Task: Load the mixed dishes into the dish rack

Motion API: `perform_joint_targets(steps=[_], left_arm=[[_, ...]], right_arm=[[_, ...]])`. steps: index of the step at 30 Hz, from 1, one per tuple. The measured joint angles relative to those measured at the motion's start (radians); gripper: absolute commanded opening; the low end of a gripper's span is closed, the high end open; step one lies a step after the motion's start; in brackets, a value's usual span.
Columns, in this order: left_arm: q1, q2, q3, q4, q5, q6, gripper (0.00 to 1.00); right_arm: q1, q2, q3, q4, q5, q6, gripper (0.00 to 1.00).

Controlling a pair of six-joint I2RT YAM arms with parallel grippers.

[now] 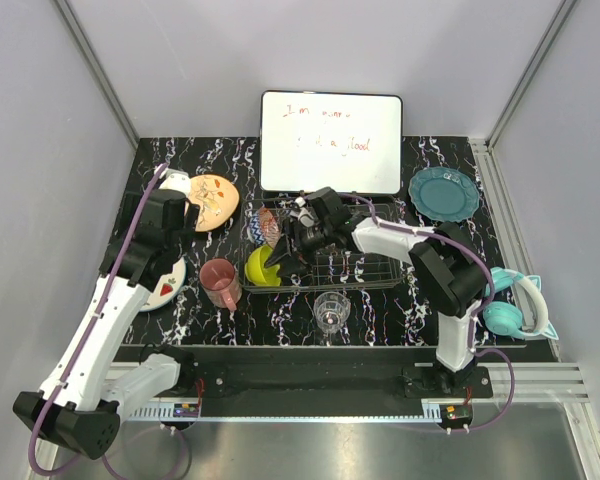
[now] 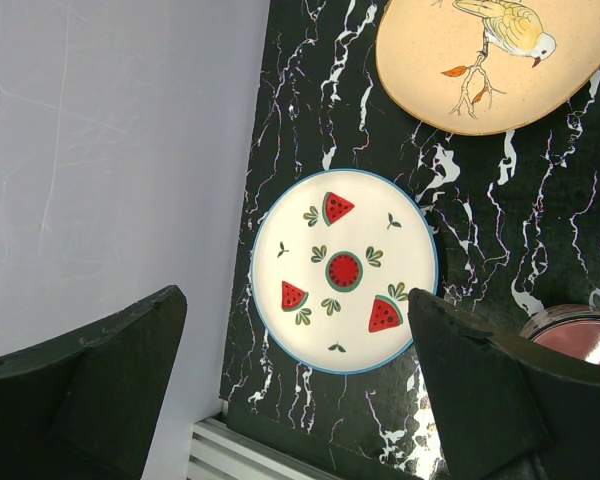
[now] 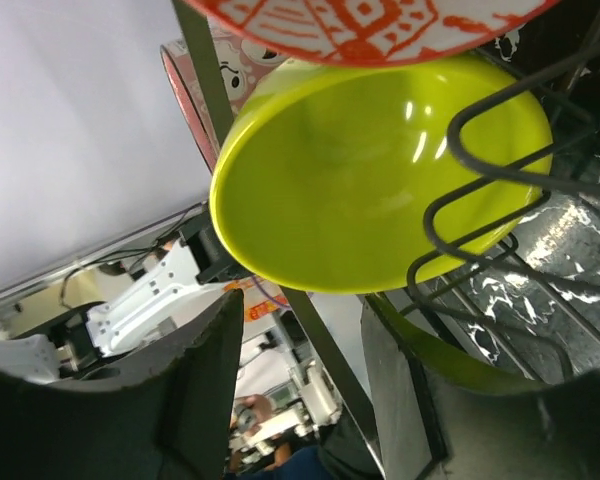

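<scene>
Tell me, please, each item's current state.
Lime-green bowl, on edge in dish rack.
Red patterned bowl, in rack.
Pink mug, upright on table.
Clear glass, upright on table.
Teal plate, flat on table.
Peach plate, flat on table.
Watermelon plate, flat on table.
Left end effector, open.
Right end effector, open.

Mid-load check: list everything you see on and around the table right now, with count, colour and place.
dish rack: one, dark wire, table centre
lime-green bowl: one, on edge, rack's left end
red patterned bowl: one, red-white, rack's far-left end
pink mug: one, table, left of rack
clear glass: one, table, in front of rack
peach plate: one, far left
white plate: one, red slices, near left
teal plate: one, far right
whiteboard: one, white, back wall
headphones: one pair, teal, right of table
left gripper: open, above white plate
right gripper: open, at lime-green bowl
</scene>
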Motion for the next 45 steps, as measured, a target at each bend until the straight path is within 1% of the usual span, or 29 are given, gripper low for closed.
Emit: perform_joint_targets(steps=[3,6,7,8,9,10,11,14,16,19,21,26,27,30,32,36,41,45], left_arm=[[0.0,0.0,0.0,0.001,0.0,0.0,0.99],[0.0,0.002,0.0,0.006,0.0,0.0,0.99],[0.0,0.005,0.001,0.007,0.0,0.0,0.99],[0.0,0.007,0.002,0.008,0.0,0.001,0.99],[0.0,0.008,0.002,0.009,0.001,0.001,0.99],[0.0,0.008,0.002,0.009,0.002,0.001,0.99],[0.0,0.008,0.002,0.01,0.003,0.002,0.99],[0.0,0.005,0.002,0.01,0.008,0.004,0.99],[0.0,0.005,0.0,0.013,0.017,0.004,0.99],[0.0,0.024,-0.002,0.02,0.021,0.005,0.99],[0.0,0.06,-0.001,0.032,0.019,0.005,0.98],[0.0,0.15,0.025,0.036,0.051,-0.002,0.98],[0.0,0.158,0.039,0.037,0.058,-0.003,0.98],[0.0,0.163,0.073,0.042,0.071,-0.004,0.98],[0.0,0.163,0.085,0.049,0.073,-0.004,0.98],[0.0,0.162,0.085,0.053,0.078,-0.004,0.98],[0.0,0.153,0.084,0.053,0.079,-0.003,0.99],[0.002,0.134,0.076,0.064,0.08,0.003,0.99]], right_arm=[[-0.003,-0.04,0.018,-0.085,0.026,-0.061,0.59],[-0.022,-0.126,0.026,-0.197,0.079,-0.133,0.74],[-0.034,-0.159,0.03,-0.23,0.11,-0.152,0.81],[-0.053,-0.22,0.039,-0.293,0.179,-0.203,0.84],[-0.077,-0.247,0.044,-0.317,0.209,-0.219,0.88],[-0.098,-0.291,0.059,-0.367,0.299,-0.258,0.96],[-0.115,-0.338,0.073,-0.411,0.407,-0.298,1.0],[-0.147,-0.47,0.115,-0.52,0.743,-0.407,1.0],[-0.167,-0.522,0.136,-0.565,0.879,-0.453,1.0],[-0.248,-0.549,0.151,-0.62,0.998,-0.485,1.0],[-0.334,-0.54,0.135,-0.65,1.044,-0.48,0.99],[-0.6,-0.534,0.016,-0.693,1.07,-0.373,0.97],[-0.672,-0.528,-0.01,-0.7,1.065,-0.338,0.97],[-0.793,-0.5,-0.056,-0.689,1.041,-0.254,0.97],[-0.835,-0.476,-0.076,-0.669,1.022,-0.203,0.96],[-0.874,-0.421,-0.103,-0.588,0.98,-0.126,0.94],[-0.898,-0.328,-0.119,-0.486,0.935,-0.053,0.92],[-0.898,-0.3,-0.193,-0.383,0.921,0.003,0.9]])
